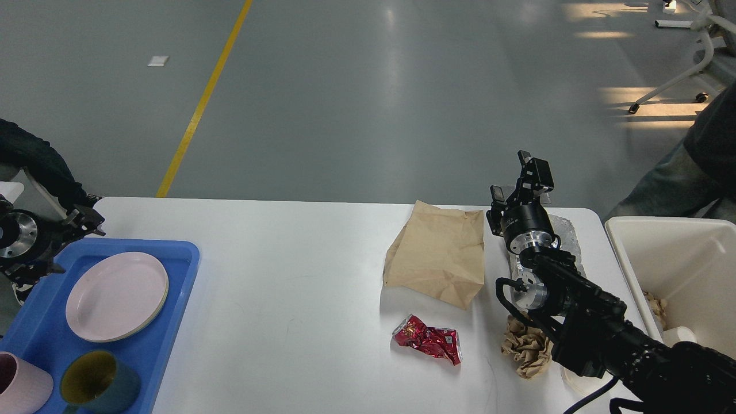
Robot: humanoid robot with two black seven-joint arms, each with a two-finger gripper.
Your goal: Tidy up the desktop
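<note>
While the right gripper (520,181) is hovering above the far right part of the desktop (299,299), its fingers are standing apart and holding nothing — the jaws look open. The left gripper (86,221) is sitting at the far corner of the blue tray (184,259); it is open. Litter is lying on the white top: a brown paper bag (440,256), a crushed red wrapper (428,339), a crumpled paper ball (524,348) and clear plastic (566,233) partly hidden under the arm. Judging by position, the plastic seems the likely target — coming straight down, pinching a raised fold rather than the flat sheet, then carrying it to the cream bin (627,253) beside the table.
</note>
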